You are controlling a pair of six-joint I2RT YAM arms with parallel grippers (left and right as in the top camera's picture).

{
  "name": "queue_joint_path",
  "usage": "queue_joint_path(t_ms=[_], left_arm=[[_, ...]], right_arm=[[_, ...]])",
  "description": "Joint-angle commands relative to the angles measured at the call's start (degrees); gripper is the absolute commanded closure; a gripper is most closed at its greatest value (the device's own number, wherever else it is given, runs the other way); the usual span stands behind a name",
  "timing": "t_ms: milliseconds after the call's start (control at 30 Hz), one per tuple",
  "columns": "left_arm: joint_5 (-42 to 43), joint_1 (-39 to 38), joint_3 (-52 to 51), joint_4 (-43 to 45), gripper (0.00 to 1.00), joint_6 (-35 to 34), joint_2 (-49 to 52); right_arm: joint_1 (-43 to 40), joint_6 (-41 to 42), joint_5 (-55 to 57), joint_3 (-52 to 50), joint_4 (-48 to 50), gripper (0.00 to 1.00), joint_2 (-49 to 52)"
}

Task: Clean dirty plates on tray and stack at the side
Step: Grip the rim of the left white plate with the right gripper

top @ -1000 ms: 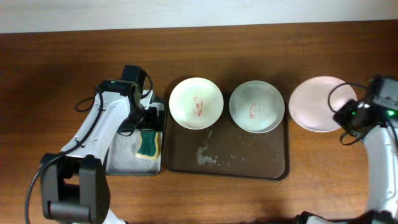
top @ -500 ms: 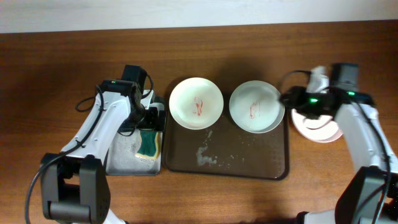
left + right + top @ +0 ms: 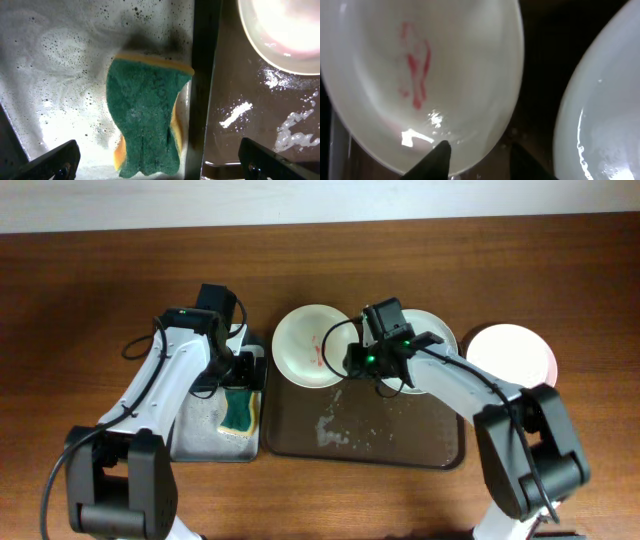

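Observation:
Two white plates lie on the dark brown tray (image 3: 400,440). The left plate (image 3: 305,345) (image 3: 395,65) has a red smear in its middle. The middle plate (image 3: 437,333) (image 3: 605,110) is mostly hidden by my right arm. A third plate (image 3: 510,358), with no smear showing, lies on the table right of the tray. My right gripper (image 3: 352,365) (image 3: 482,160) is open at the left plate's right rim, one finger over the plate's inside and one outside it. My left gripper (image 3: 243,370) (image 3: 160,162) is open wide above the green-yellow sponge (image 3: 238,412) (image 3: 145,115).
The sponge lies in a smaller grey tray with a wet inside (image 3: 200,435) (image 3: 55,60), directly left of the brown tray. Water drops and foam (image 3: 328,428) lie on the brown tray's floor. The table's far edge meets a white wall.
My right arm has swung left from the plate on the table, across the middle plate, to the left plate's right rim. The left arm has not moved.

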Motion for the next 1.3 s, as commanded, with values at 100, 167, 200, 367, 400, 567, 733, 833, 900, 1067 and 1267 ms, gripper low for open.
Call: queue_joint_path(t_ms=[100,167,200,367,400,567,733,833,900,1067,1267], left_arm=[[0.24,-0.28,0.90,0.04,0.00,-0.35,-0.87],[0.22,-0.28,0.90,0.28,0.01,-0.35,-0.87],[0.22,-0.28,0.90,0.33,0.00,-0.35,-0.87],[0.24,-0.28,0.90,0.31,0.00,-0.35,-0.87],[0.24,-0.28,0.90,0.33,0.00,-0.35,-0.87],[0.24,-0.28,0.90,0.17,0.00,-0.35,-0.87],[0.24,-0.28,0.90,0.28,0.01,-0.35,-0.87],[0.24,-0.28,0.90,0.28,0.01,-0.33,-0.87],[0.24,-0.28,0.90,0.28,0.01,-0.35,-0.87],[0.24,-0.28,0.90,0.26,0.01,-0.35,-0.87],[0.24,-0.28,0.90,0.15,0.01,-0.35,-0.87]], right_arm=[[0.42,4.81,-2.97,0.87,-2.97,0.96,1.75],[0.37,4.15,-2.95,0.87,-12.20,0.96,-2.62],[0.37,4.17,-2.97,0.87,-16.85,0.96,-4.66],[0.46,4.17,-2.51,0.85,-31.28,0.59,-6.36],[0.46,4.17,1.01,0.85,-30.32,0.48,-6.36],[0.48,-9.62,9.22,0.85,-13.55,0.51,-5.92],[0.48,-9.84,4.90,0.74,-12.04,0.56,-5.49],[0.52,-10.88,3.98,0.72,-11.72,0.57,-2.99],[0.55,-10.86,2.58,0.70,-11.43,0.57,-1.27],[0.59,-10.64,2.29,0.33,-12.74,0.90,0.55],[0.59,9.35,-4.57,0.33,-23.65,0.92,0.57]])
